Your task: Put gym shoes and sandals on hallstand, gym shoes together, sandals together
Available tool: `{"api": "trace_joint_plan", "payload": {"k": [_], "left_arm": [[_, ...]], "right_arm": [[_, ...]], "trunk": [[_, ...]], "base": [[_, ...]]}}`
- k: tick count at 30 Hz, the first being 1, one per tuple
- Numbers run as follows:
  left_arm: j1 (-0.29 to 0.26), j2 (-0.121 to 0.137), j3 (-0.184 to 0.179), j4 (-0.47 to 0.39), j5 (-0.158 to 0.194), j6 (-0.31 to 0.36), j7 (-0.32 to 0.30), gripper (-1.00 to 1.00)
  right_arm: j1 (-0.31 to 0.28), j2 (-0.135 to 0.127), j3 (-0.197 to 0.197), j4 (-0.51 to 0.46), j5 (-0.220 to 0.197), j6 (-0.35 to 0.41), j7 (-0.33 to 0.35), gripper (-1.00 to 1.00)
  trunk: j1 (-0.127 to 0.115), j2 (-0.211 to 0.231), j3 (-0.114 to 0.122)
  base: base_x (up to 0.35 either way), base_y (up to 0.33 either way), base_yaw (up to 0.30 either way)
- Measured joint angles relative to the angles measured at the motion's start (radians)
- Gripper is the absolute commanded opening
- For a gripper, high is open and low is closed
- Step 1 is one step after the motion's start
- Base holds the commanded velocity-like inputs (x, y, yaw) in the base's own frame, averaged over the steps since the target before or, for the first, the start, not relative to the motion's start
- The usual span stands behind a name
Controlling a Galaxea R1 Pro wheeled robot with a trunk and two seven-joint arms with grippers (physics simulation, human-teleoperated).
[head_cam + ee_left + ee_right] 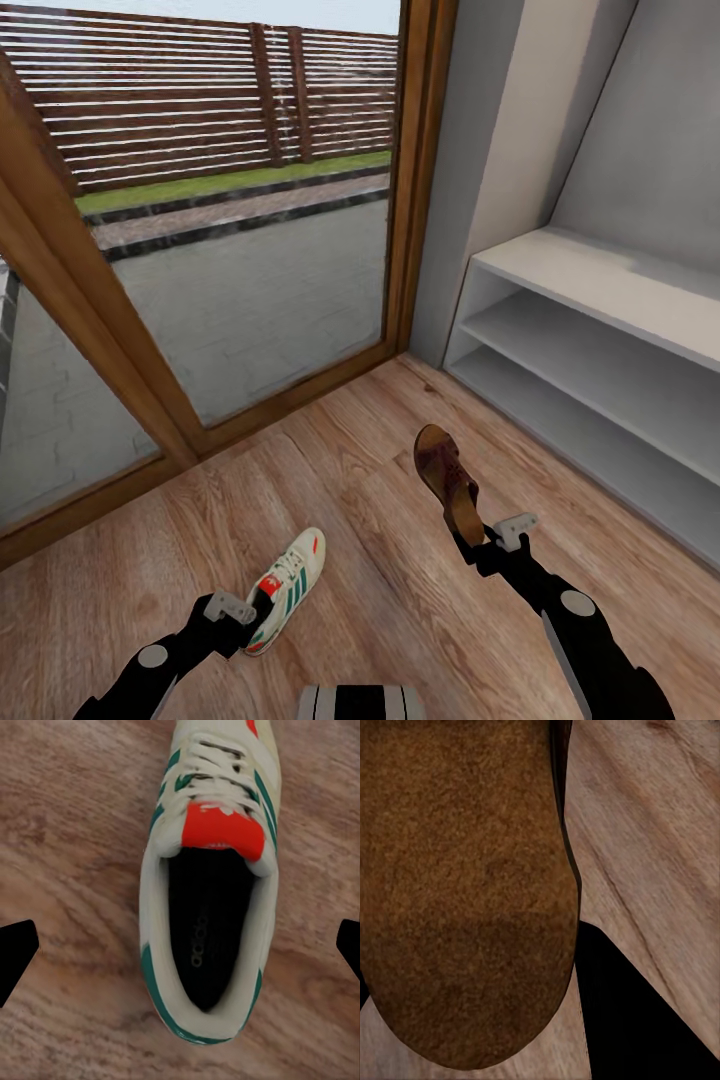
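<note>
While the head view takes in a glazed door with a wooden frame (412,180) and the corridor floor (350,480), it lists one gym shoe (285,588) lying on the planks with its heel at the left gripper (240,612), and one sandal (448,482) raised on edge, heel-end in the right gripper (495,540), toe pointing toward the door. To the right stands the hallstand (600,270), pale, with two open shelves that hold no footwear in the part visible. Left wrist view: gym shoe (210,892) seen from above, opening and red tongue plain, resting on the floor (75,832); the two dark fingertips (15,956) stand wide apart on either side, clear of the shoe, so this claw is open and holds nothing. Right wrist view: sandal (465,885) close up, brown sole face, with a dark finger (630,1005) beside its heel; the claw appears clamped on the sandal. Progress, as judged: nothing is on the rack yet; one sandal is lifted, one shoe awaits grasping, and a second shoe and sandal remain to be found and placed in pairs.
</note>
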Motion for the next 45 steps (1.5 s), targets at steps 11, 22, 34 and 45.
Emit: {"api": "trace_joint_plan", "payload": {"k": [11,22,34,45], "left_arm": [[-0.001,-0.001,-0.001,0.000,0.000,0.000,0.002,1.00],[-0.002,-0.001,-0.003,-0.001,0.000,0.000,0.001,1.00],[0.001,0.000,-0.003,0.000,-0.001,0.000,0.000,1.00],[0.007,0.001,-0.004,0.000,-0.007,0.000,0.000,1.00]], "right_arm": [[0.000,0.001,0.000,0.000,0.000,0.000,0.000,-1.00],[0.000,0.002,0.000,0.000,0.000,0.000,-0.001,-1.00],[0.000,0.002,0.000,0.000,0.001,0.000,-0.001,-1.00],[0.000,0.002,0.000,0.000,0.001,0.000,-0.001,-1.00]], "trunk": [[0.000,0.000,0.000],[0.000,0.000,0.000],[0.006,-0.003,-0.061],[0.011,-0.005,-0.121]], "base": [[0.095,0.000,0.000],[0.001,0.000,0.000],[0.000,0.000,0.000],[0.000,0.000,0.000]]}}
